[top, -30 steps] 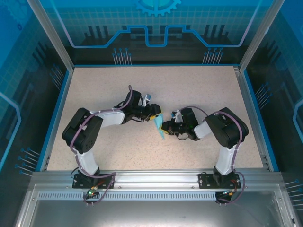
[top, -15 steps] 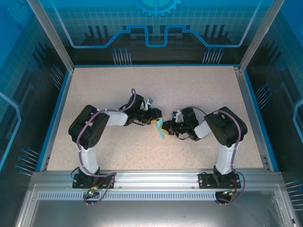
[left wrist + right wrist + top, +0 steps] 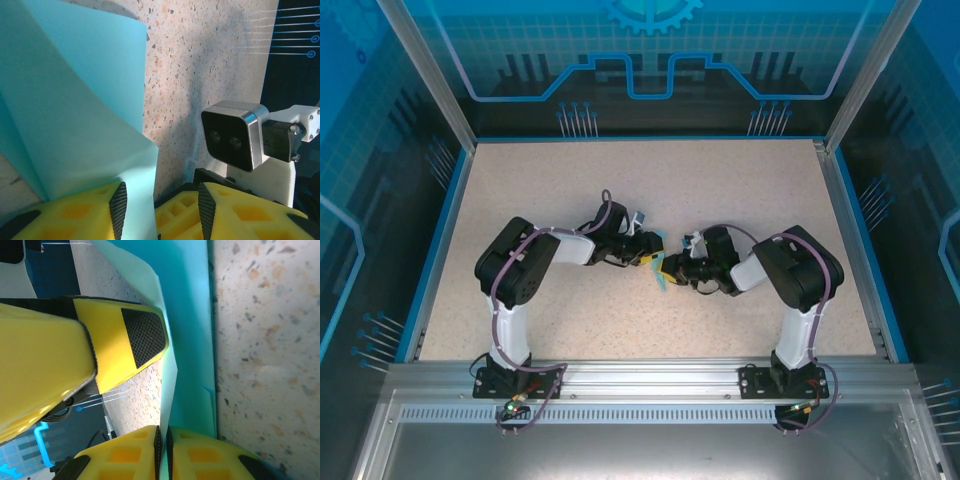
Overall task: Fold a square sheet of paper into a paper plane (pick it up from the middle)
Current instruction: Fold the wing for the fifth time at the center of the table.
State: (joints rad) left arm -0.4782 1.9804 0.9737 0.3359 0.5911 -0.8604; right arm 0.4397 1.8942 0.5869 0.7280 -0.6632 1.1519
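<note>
The light-cyan sheet of paper (image 3: 663, 278) is folded into a narrow angular shape and stands on edge at the table's middle, between both grippers. My right gripper (image 3: 672, 268) is shut on one thin flap of the paper (image 3: 192, 315), which is pinched between its pads (image 3: 162, 440). My left gripper (image 3: 652, 258) faces it from the left and is open (image 3: 162, 192). A flap of the paper (image 3: 75, 100) hangs just inside its left pad (image 3: 118, 207). One left-gripper finger (image 3: 125, 340) sits close beside the paper in the right wrist view.
The speckled table (image 3: 650, 190) is bordered by blue rails (image 3: 438, 250) and walls on three sides. The right wrist camera (image 3: 232, 135) is close in front of my left gripper. Both arm bases stand at the near edge.
My left arm has swung in and down, bringing its gripper right up against the right one around the paper. The paper stands lower. The right arm has barely moved.
</note>
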